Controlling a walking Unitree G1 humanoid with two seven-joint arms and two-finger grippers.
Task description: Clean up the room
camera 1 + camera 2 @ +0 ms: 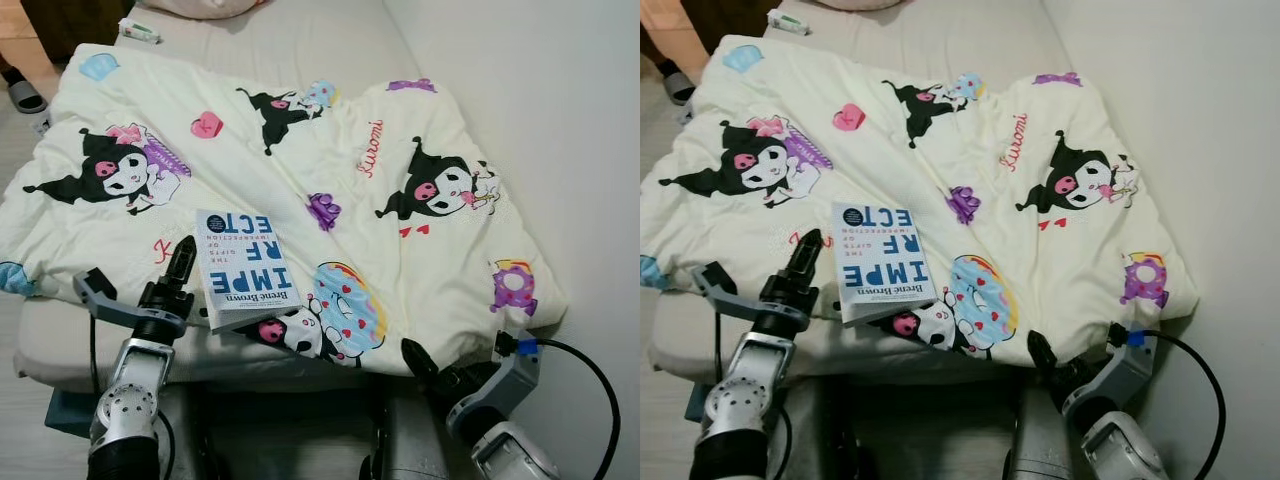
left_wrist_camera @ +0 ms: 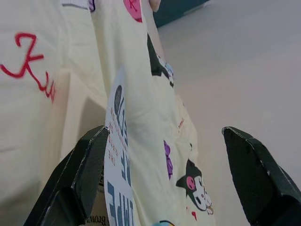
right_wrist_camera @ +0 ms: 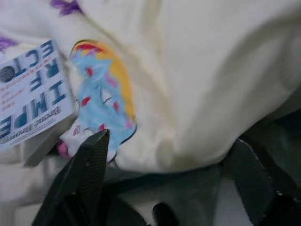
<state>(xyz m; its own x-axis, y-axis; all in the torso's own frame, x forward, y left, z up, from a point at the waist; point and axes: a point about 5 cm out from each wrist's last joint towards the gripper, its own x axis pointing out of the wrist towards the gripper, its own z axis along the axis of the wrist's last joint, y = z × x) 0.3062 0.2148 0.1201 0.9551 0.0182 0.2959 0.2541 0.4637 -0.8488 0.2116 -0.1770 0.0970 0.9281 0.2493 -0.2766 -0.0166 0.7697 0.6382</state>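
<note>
— Cream blanket point(image 1: 300, 170), printed with cartoon figures, covers the bed point(image 1: 300, 40), right?
— Yes, and a white book point(image 1: 245, 265) with blue letters lies flat on it near the front edge.
— Where's the left gripper point(image 2: 164, 160)?
— Just beside the book's left side, fingers spread wide; one finger point(image 2: 87, 165) sits right at the book's edge, nothing held.
— And the right gripper point(image 3: 174, 174)?
— Low at the blanket's front right corner, fingers wide apart, nothing between them.
— Anything else?
— A small tube point(image 1: 140, 32) near the head of the bed, and a slipper point(image 1: 22, 95) on the floor.
</note>
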